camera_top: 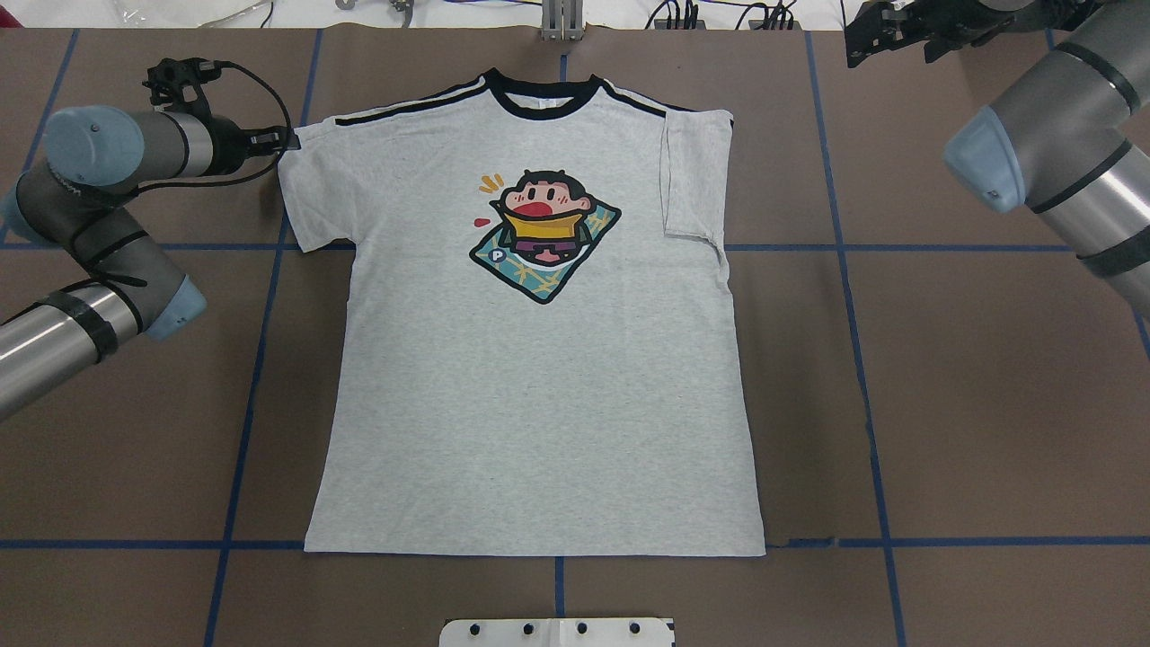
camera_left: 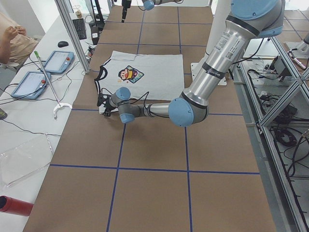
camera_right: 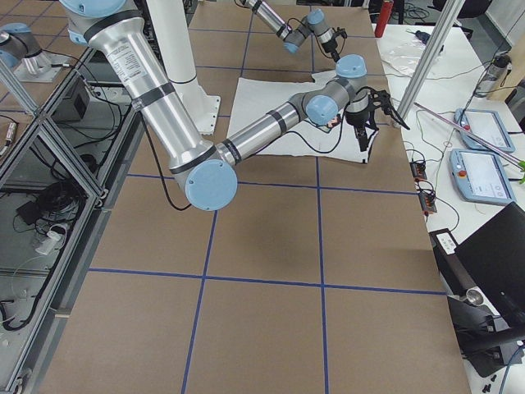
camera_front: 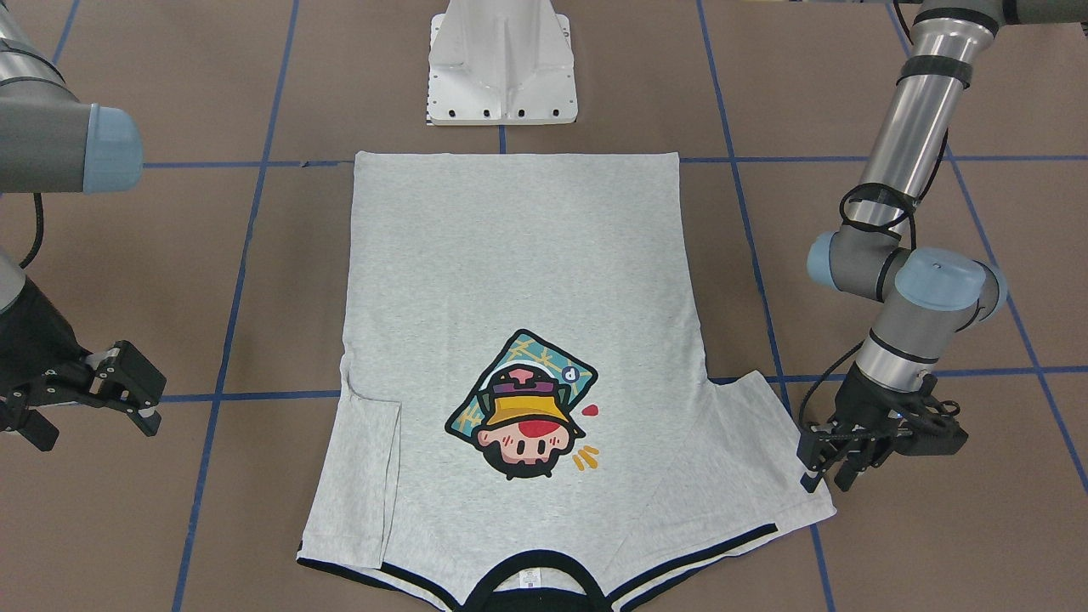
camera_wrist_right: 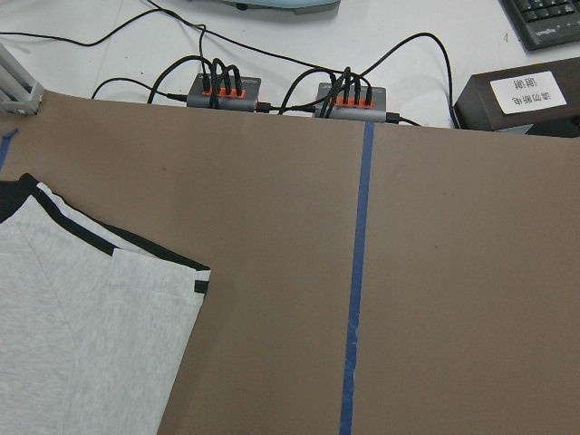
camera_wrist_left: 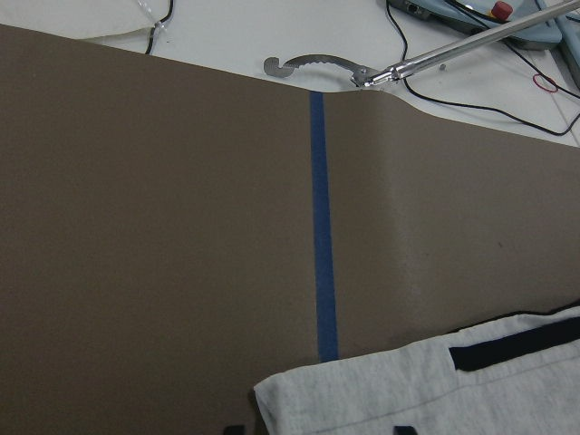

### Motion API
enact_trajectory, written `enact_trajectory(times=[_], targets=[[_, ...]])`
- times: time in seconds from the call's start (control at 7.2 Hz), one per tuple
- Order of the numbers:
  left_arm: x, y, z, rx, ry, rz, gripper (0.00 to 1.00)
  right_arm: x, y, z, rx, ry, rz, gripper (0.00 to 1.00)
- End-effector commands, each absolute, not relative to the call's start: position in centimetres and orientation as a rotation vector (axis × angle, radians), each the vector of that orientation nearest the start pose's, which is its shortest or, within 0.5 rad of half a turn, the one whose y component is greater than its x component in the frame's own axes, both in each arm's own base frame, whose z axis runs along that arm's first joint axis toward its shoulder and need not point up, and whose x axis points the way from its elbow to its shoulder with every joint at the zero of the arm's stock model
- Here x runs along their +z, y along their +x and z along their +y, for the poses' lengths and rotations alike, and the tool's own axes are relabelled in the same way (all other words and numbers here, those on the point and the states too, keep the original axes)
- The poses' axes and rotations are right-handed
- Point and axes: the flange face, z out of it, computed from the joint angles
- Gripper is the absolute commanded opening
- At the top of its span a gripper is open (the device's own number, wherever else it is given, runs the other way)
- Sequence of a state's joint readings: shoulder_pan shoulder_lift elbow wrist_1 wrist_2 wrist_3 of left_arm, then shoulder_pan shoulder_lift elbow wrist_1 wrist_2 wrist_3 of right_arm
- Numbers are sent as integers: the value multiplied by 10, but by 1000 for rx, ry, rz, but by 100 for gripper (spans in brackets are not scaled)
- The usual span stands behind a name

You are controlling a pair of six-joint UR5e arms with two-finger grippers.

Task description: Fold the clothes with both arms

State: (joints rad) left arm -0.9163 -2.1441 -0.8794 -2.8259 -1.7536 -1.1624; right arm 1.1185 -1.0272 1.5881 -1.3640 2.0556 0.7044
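Observation:
The grey T-shirt point(camera_top: 539, 386) lies flat and print-up on the brown table, its black collar at the far edge from the robot. Its sleeve on my right side point(camera_top: 692, 180) is folded in over the body. The other sleeve point(camera_top: 314, 189) lies spread out. My left gripper point(camera_front: 829, 480) is low at that sleeve's outer corner and open, and the left wrist view shows the sleeve corner point(camera_wrist_left: 435, 390) reaching in between its fingertips. My right gripper point(camera_front: 157, 401) hangs open and holds nothing, off the shirt's folded side. The right wrist view shows that shoulder point(camera_wrist_right: 82, 335) at lower left.
A white pedestal point(camera_front: 501, 64) stands at the shirt's hem end. Blue tape lines point(camera_top: 853, 296) cross the brown tabletop. Beyond the far table edge lie cable hubs point(camera_wrist_right: 222, 89), a metal reacher tool point(camera_wrist_left: 435, 63) and teach pendants point(camera_left: 58, 60). A person point(camera_left: 12, 38) sits there.

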Motion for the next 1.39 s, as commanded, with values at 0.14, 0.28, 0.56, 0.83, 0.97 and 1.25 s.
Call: enact_trajectory(times=[0.14,0.28,0.56,0.83,0.97,1.25], targets=[[513,368,-666,-347,575,1004,46,314,-220,-655,53,377,-793,100],[513,368,-666,-347,576,1005,41,314,-220,-655,56,375,-794,100],[512,369,-667,-355,590,997,41,314,-220,-655,69,370,-797,100],[514,368,-666,-356,588,995,41,314,-220,-655,69,370,-797,100],[513,368,-666,-355,589,996,41,315,-220,-655,69,369,-796,100],[513,370,-665,-353,588,997,41,318,-220,-654,70,366,-794,100]])
